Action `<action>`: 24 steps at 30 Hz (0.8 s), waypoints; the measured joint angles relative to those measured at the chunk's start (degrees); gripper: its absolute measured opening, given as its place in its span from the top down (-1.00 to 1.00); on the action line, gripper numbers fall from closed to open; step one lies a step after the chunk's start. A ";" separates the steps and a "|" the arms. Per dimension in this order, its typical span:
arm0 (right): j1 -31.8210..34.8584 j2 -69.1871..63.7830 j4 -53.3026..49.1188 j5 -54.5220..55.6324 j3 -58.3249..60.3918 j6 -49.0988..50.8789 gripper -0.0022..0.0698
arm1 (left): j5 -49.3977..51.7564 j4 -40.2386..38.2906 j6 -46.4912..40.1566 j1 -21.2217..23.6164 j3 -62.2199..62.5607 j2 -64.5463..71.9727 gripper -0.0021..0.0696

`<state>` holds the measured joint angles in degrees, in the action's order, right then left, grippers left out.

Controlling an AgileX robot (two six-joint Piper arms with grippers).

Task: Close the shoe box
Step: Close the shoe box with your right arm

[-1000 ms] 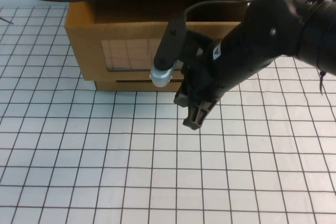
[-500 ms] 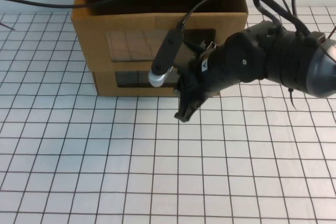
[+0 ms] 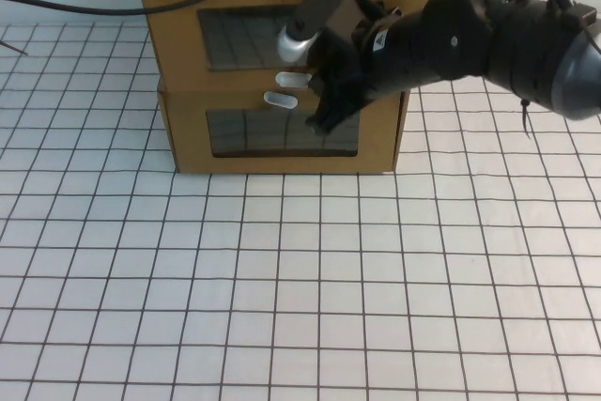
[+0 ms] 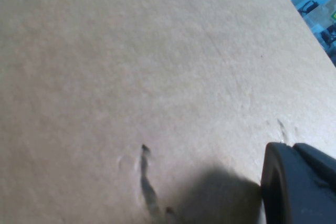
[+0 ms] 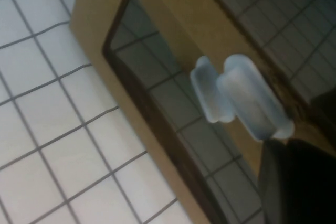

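Right gripper [image 3: 322,112] against cardboard shoe box [image 3: 183,49]; left gripper [image 4: 299,187] on it.

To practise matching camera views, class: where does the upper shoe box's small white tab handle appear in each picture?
High view: tab handle below the upper window, just left of the right gripper.
Left wrist view: not in it; only plain cardboard and part of the left gripper.
Right wrist view: the larger of two white tabs.
Shared landmark: the twin box's handle, right beside it.
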<state>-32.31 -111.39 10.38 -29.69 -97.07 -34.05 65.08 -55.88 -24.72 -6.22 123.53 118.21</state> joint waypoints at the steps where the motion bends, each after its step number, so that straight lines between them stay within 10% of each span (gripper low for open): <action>1: 0.48 -0.37 0.52 0.34 -0.69 0.00 0.98 | 0.00 0.00 0.00 0.00 0.00 0.00 0.95; 16: 2.55 -0.03 4.12 -1.77 -2.99 -0.92 0.98 | 0.09 -0.06 -1.62 0.00 0.00 -0.30 0.95; 24: 2.53 7.06 18.02 -15.45 -3.12 -17.43 0.98 | 3.96 2.99 -3.24 2.05 1.20 -3.70 0.95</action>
<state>-29.78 -104.33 28.39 -45.13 -100.18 -51.49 69.05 -52.88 -27.96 -4.17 124.73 114.51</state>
